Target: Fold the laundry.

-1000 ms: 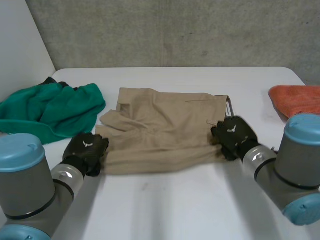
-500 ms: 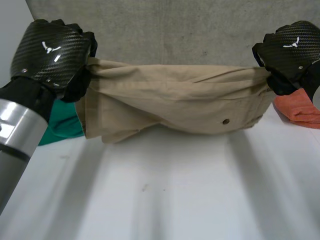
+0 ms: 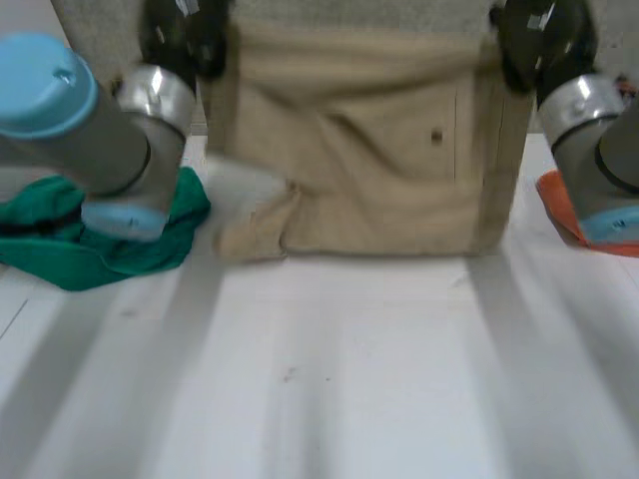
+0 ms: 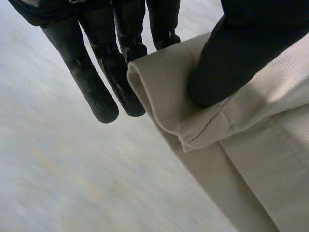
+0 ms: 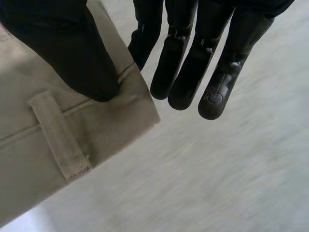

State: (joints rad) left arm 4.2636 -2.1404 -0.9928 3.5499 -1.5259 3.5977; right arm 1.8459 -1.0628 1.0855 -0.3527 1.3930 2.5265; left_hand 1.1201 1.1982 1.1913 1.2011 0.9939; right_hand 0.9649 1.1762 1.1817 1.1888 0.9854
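Both hands hold the tan trousers up above the white table, spread wide between them so the cloth hangs as a flat sheet facing the head camera. The left hand has one top corner and the right hand the other.

In the left wrist view the grip is plain: the thumb presses down on a folded, stitched edge of the cloth, and the straight fingers lie behind that edge, so the corner is pinched between them. The right wrist view shows the same kind of hold. Its thumb sits on the waistband just above a belt loop, and the fingers run straight past the corner on the far side of the cloth, which is clamped between thumb and fingers.

A small dark button shows on the hanging cloth, toward the right hand's side. The lower edge of the trousers reaches down close to the table — whether it touches the surface cannot be told.

A crumpled green cloth lies on the table at the left, partly behind the left arm. An orange cloth lies at the right, partly hidden by the right arm. Both are apart from the trousers.
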